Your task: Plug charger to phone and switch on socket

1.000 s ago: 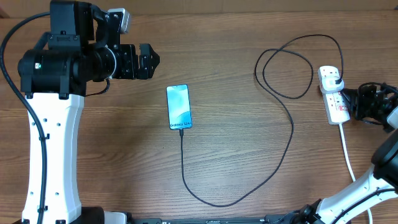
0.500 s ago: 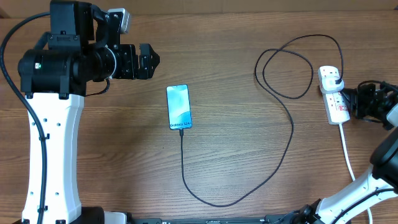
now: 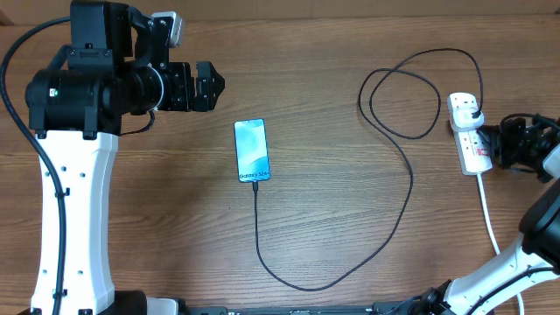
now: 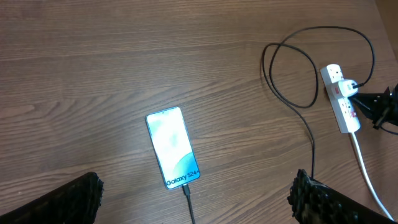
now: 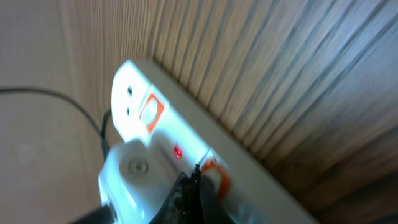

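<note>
The phone [image 3: 251,150] lies flat mid-table with its blue screen lit; it also shows in the left wrist view [image 4: 173,147]. The black charger cable [image 3: 398,210] is plugged into its near end and loops right to a plug on the white socket strip [image 3: 470,131]. My right gripper [image 3: 496,143] is shut, its tips pressed on a red switch of the strip [image 5: 214,171]; a small red light [image 5: 177,152] glows beside it. My left gripper [image 3: 213,85] is open and empty, up and left of the phone.
The strip's white lead [image 3: 490,219] runs toward the table's near edge at the right. The charger cable forms a loop [image 3: 398,101] at the back right. The left arm's white column [image 3: 74,219] stands at the left.
The right gripper has stayed almost in place at the strip. The left arm, phone and cable have not moved.
</note>
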